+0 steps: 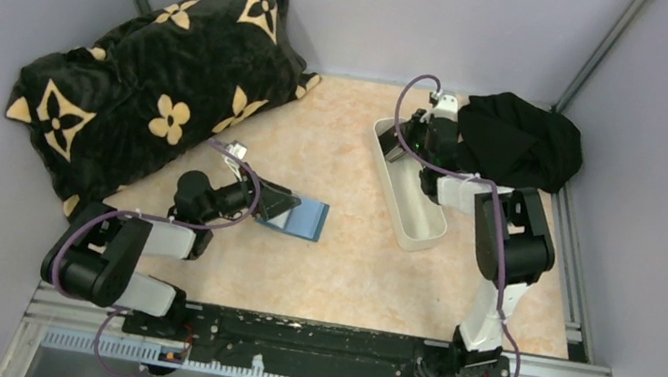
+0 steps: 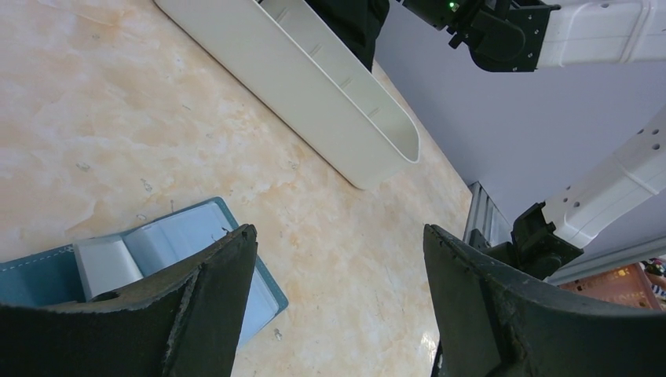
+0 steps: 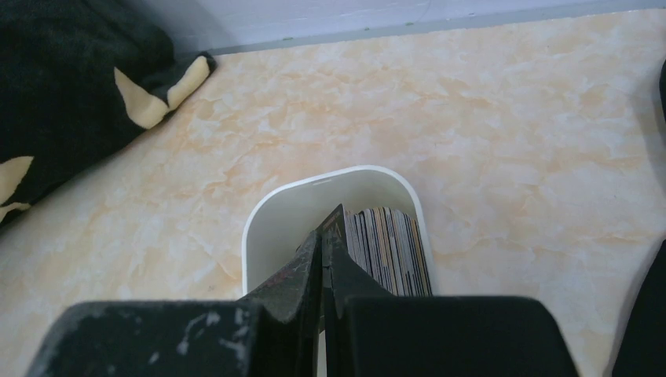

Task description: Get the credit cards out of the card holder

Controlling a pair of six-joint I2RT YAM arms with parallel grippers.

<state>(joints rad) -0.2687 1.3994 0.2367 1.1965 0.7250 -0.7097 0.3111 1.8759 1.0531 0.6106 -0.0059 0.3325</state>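
Observation:
The teal-blue card holder lies open on the table. In the left wrist view its paler inside shows an empty-looking pocket. My left gripper is open, jaws wide apart, with one finger over the holder's edge. My right gripper is at the far end of the white tray. It is shut on a dark credit card standing on edge. Beside it, a stack of several credit cards, dark and tan edges, stands inside the tray.
A large black pillow with tan flowers fills the back left. A black cloth lies at the back right beside the tray. Grey walls close in the table on three sides. The tray also shows in the left wrist view.

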